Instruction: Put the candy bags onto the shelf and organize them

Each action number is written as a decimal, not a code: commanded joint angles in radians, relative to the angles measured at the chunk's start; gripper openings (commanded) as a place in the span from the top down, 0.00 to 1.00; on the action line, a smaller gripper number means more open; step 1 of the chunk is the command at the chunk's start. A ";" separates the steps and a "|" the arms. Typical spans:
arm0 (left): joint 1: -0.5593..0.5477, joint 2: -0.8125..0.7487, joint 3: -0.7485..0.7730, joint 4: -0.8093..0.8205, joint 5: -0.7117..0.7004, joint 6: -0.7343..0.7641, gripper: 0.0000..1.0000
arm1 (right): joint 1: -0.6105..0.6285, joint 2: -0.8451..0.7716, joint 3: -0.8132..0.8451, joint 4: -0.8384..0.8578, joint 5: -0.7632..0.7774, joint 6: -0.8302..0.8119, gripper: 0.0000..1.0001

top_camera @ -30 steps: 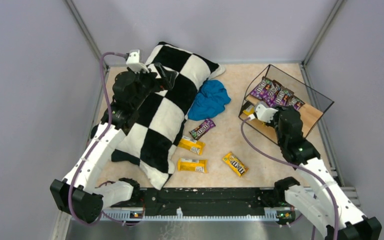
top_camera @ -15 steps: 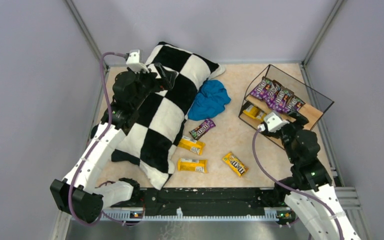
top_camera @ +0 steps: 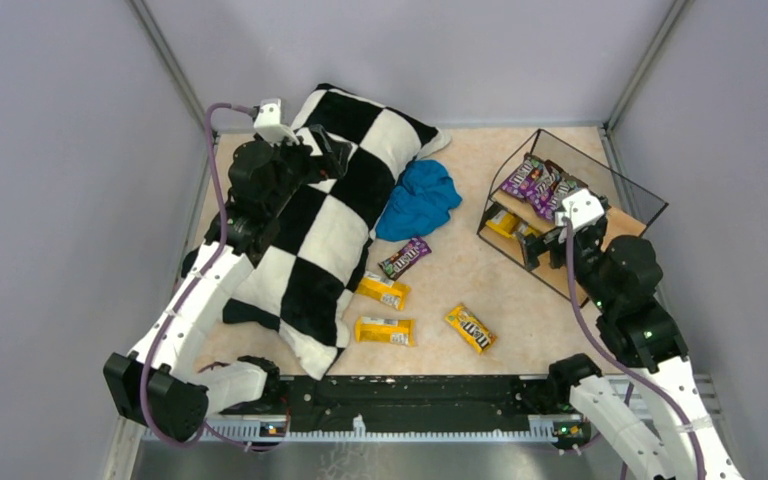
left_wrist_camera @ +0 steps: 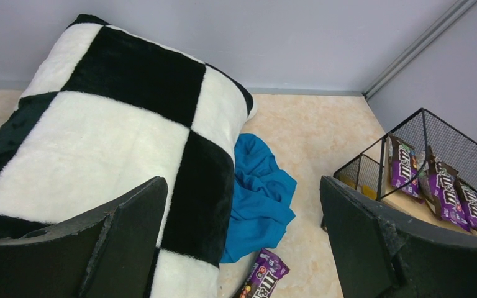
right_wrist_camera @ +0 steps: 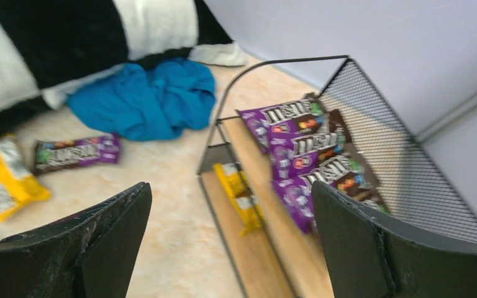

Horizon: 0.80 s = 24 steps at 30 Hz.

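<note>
The shelf (top_camera: 625, 228) stands at the back right. Several purple candy bags (top_camera: 545, 188) lie in a row on its top board, and one yellow bag (top_camera: 501, 222) lies on the lower board. On the table lie a purple bag (top_camera: 405, 257) and three yellow bags (top_camera: 383, 290), (top_camera: 384, 331), (top_camera: 470, 328). My right gripper (top_camera: 557, 240) hangs open and empty just in front of the shelf (right_wrist_camera: 273, 62), above the yellow bag (right_wrist_camera: 239, 195). Over the pillow, my left gripper (top_camera: 325, 155) is open and empty.
A black-and-white checkered pillow (top_camera: 335, 220) covers the left part of the table. A crumpled blue cloth (top_camera: 420, 198) lies between it and the shelf, just behind the loose purple bag (left_wrist_camera: 264, 279). Grey walls close in three sides.
My right gripper has opened, left the yellow bag on the shelf's lower board and drawn back up. The left arm has not moved.
</note>
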 commanded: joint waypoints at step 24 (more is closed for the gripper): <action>0.118 0.064 0.005 0.059 0.141 -0.078 0.02 | 0.403 0.888 0.139 0.365 0.047 0.706 0.01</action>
